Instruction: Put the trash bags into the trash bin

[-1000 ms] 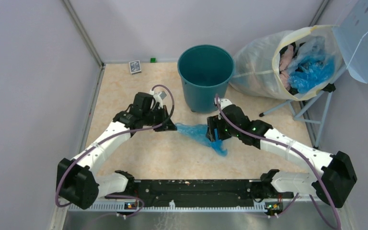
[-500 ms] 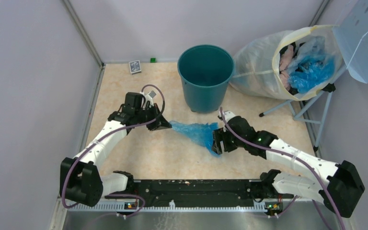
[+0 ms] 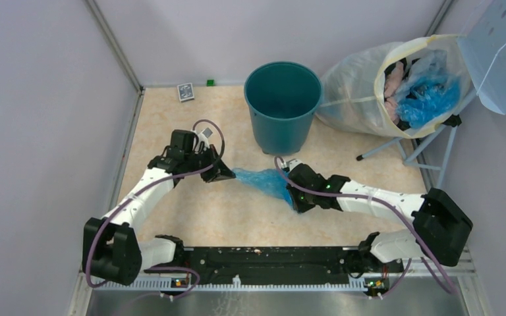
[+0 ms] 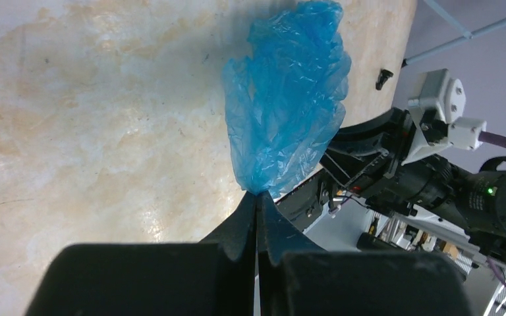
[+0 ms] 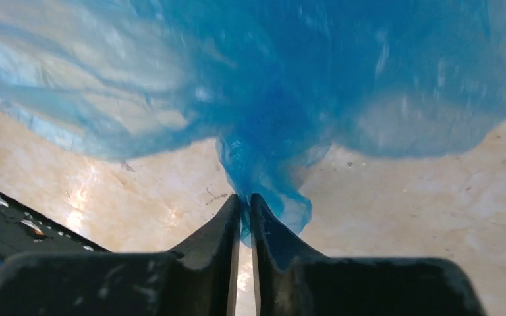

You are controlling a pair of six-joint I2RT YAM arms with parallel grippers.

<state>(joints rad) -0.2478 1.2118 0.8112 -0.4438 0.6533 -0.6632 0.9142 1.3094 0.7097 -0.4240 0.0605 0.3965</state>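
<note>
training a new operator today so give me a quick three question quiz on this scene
1. True or false: the thin crinkly light-blue plastic bag already lies inside the round dark-teal plastic bin.
2. Of the left gripper and the right gripper, which is shut on the bag? A: left only. B: right only. C: both.
3. Fill in: the bin stands ____, not tipped over.

Key: 1 false; 2 C; 3 upright.

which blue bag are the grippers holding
The light-blue trash bag, pinched by the left gripper and right gripper; the other blue plastic sits inside the white sack.
</note>
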